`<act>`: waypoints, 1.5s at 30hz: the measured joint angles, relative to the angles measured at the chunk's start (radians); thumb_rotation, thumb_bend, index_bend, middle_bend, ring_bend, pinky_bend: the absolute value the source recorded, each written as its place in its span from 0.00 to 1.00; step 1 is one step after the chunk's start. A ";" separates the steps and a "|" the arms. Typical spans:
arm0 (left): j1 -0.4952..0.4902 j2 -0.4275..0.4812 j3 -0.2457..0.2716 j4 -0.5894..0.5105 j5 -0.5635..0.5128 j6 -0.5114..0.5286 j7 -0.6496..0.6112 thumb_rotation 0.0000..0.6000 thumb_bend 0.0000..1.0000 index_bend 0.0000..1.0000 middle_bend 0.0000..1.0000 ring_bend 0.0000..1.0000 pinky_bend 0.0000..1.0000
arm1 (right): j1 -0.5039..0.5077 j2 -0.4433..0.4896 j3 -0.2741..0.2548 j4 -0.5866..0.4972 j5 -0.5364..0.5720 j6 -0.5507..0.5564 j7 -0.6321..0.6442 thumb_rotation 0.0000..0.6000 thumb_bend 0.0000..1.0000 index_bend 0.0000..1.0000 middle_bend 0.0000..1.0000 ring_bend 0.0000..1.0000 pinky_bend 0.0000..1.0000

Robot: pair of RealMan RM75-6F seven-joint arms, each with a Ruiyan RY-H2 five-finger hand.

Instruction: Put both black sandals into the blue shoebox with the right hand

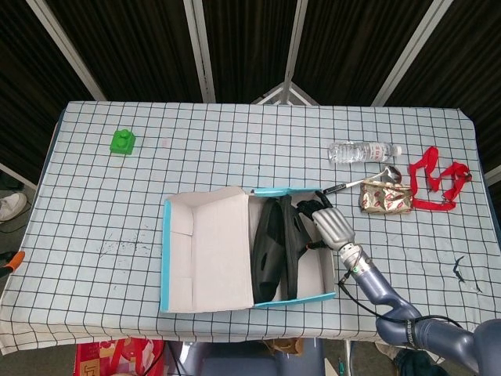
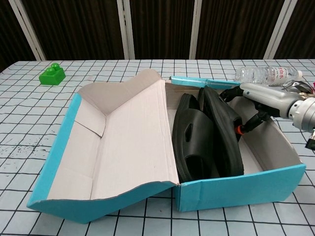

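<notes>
The blue shoebox point(image 1: 166, 258) lies open near the table's front edge, its pale lid point(image 1: 211, 251) folded out to the left. Both black sandals stand on edge inside it: one point(image 1: 268, 252) against the lid hinge, the other point(image 1: 295, 244) beside it to the right. In the chest view the same pair shows as the left sandal point(image 2: 194, 142) and the right sandal point(image 2: 222, 132) behind the box's front wall point(image 2: 236, 189). My right hand point(image 1: 327, 225) point(image 2: 251, 101) reaches in over the right wall and grips the right sandal, fingers over its upper edge. My left hand just shows at the left edge of the head view.
A green block point(image 1: 122, 142) sits at the far left. A water bottle point(image 1: 362, 151), a spoon point(image 1: 368, 180), a snack packet point(image 1: 385, 198) and a red strap point(image 1: 438, 182) lie behind and right of the box. The table's front edge is close to the box.
</notes>
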 measured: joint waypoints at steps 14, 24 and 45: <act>0.001 0.002 -0.001 0.000 -0.001 0.000 -0.004 1.00 0.19 0.05 0.00 0.00 0.02 | 0.000 0.024 0.028 -0.085 0.058 -0.021 -0.052 1.00 0.46 0.66 0.23 0.19 0.01; 0.001 0.002 0.000 0.000 0.000 0.001 -0.004 1.00 0.19 0.05 0.00 0.00 0.02 | 0.005 0.072 0.047 -0.152 0.102 -0.062 -0.054 1.00 0.32 0.16 0.19 0.14 0.00; 0.000 0.001 0.001 0.000 0.000 -0.002 -0.001 1.00 0.19 0.05 0.00 0.00 0.02 | 0.058 0.181 0.048 -0.290 0.262 -0.164 -0.244 1.00 0.15 0.00 0.08 0.08 0.00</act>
